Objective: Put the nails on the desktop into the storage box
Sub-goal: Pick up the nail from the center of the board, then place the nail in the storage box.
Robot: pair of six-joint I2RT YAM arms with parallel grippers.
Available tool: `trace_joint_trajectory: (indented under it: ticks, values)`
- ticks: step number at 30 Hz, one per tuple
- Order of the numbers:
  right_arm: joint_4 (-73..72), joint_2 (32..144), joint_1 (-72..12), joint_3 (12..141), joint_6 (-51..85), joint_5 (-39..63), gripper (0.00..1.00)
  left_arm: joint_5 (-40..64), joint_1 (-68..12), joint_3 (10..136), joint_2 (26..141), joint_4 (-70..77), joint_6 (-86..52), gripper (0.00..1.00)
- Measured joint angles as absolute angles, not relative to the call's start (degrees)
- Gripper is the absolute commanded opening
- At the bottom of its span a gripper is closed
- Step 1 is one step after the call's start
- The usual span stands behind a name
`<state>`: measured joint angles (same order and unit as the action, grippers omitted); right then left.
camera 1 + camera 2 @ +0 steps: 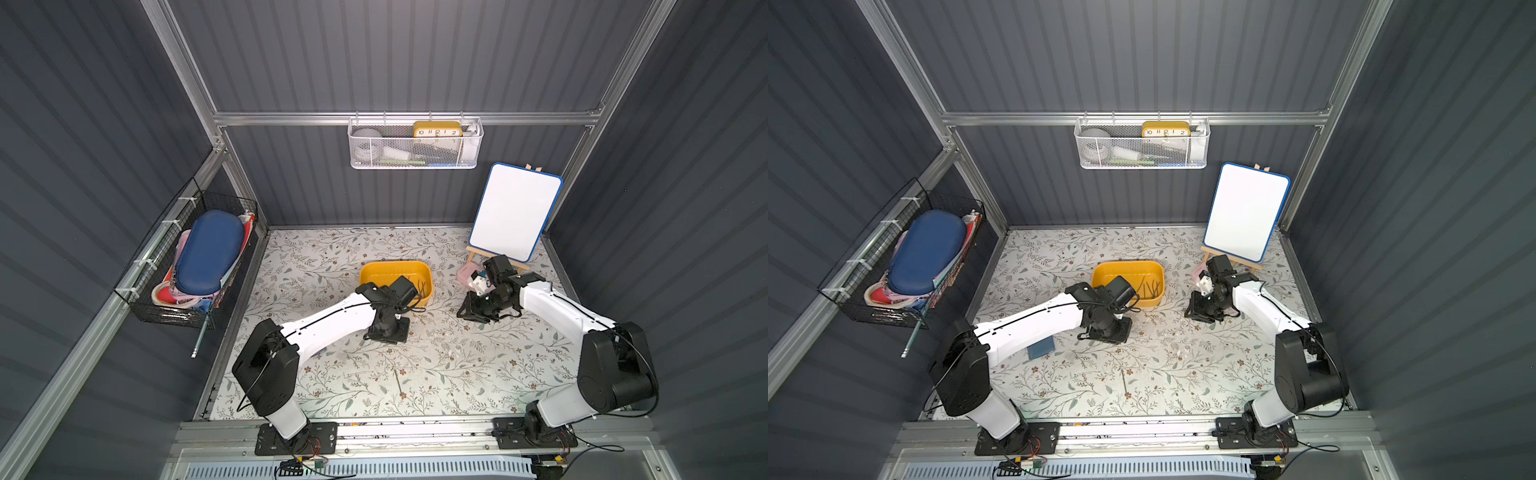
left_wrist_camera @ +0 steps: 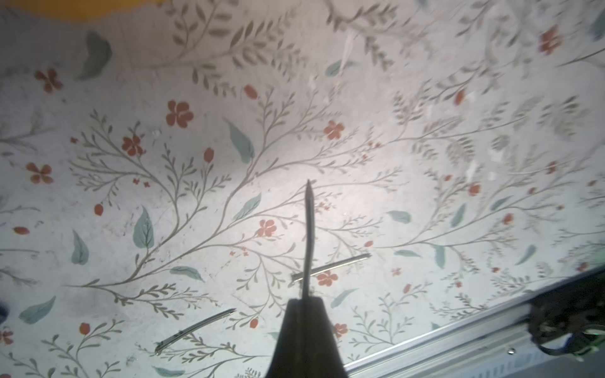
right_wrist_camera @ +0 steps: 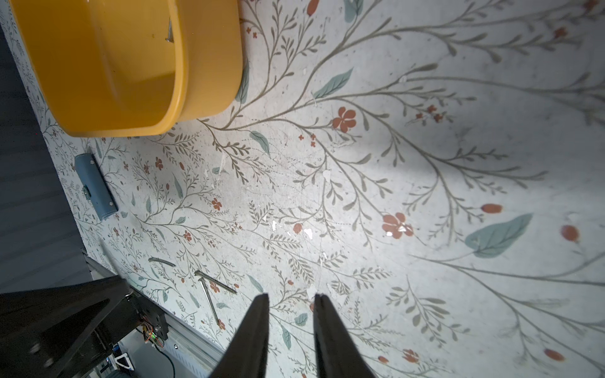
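My left gripper (image 2: pixel 306 298) is shut on a nail (image 2: pixel 308 235) that sticks straight out past its tips, above the flowered desktop (image 1: pixel 457 365). In the top views its fingers are hidden under the left wrist (image 1: pixel 388 322), just in front of the yellow storage box (image 1: pixel 395 268) (image 1: pixel 1127 266). Several nails (image 1: pixel 422 286) (image 1: pixel 1150 289) lie inside the box. More nails lie on the desktop near the front edge: a straight one (image 2: pixel 330 266), a curved one (image 2: pixel 194 330), and three in the right wrist view (image 3: pixel 214 280) (image 3: pixel 209 301) (image 3: pixel 162 261). My right gripper (image 3: pixel 291 296) stands open and empty, right of the box (image 3: pixel 114 81).
A flat blue case (image 1: pixel 1041 347) (image 3: pixel 95 186) lies under the left forearm. A pink case (image 1: pixel 465 274) and a whiteboard on an easel (image 1: pixel 515 212) stand at the back right. A white mesh basket (image 1: pixel 415 145) and a black wire basket (image 1: pixel 195 266) hang on the walls. A metal rail (image 1: pixel 415 432) runs along the front edge.
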<state>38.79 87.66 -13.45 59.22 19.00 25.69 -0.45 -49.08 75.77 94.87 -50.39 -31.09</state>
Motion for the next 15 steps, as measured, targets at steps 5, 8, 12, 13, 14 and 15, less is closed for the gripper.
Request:
trace_joint_trajectory:
  ticks: [5,8,12,13,14,15]
  values:
    - [38.76,87.66,-13.52,59.18,19.05,25.50,0.28,0.08,-48.10,89.30,97.58,-51.79,-28.34,0.00]
    - [38.54,87.68,-14.15,59.05,19.16,25.45,0.29,-0.43,-45.45,98.89,103.68,-51.44,-25.36,0.00]
    - [38.26,87.68,-16.69,58.24,19.53,24.75,0.29,-0.43,-40.23,104.84,111.90,-49.08,-21.74,0.00]
    - [38.24,87.68,-17.47,58.06,19.64,24.36,0.29,-0.43,-38.79,105.95,114.06,-48.90,-20.91,0.00]
    - [38.20,87.66,-18.22,57.82,19.70,24.10,0.29,-0.38,-37.54,107.31,116.29,-48.93,-20.21,0.00]
    - [38.20,87.66,-18.90,57.58,19.81,23.79,0.29,-0.30,-36.45,108.47,118.26,-48.80,-19.57,0.00]
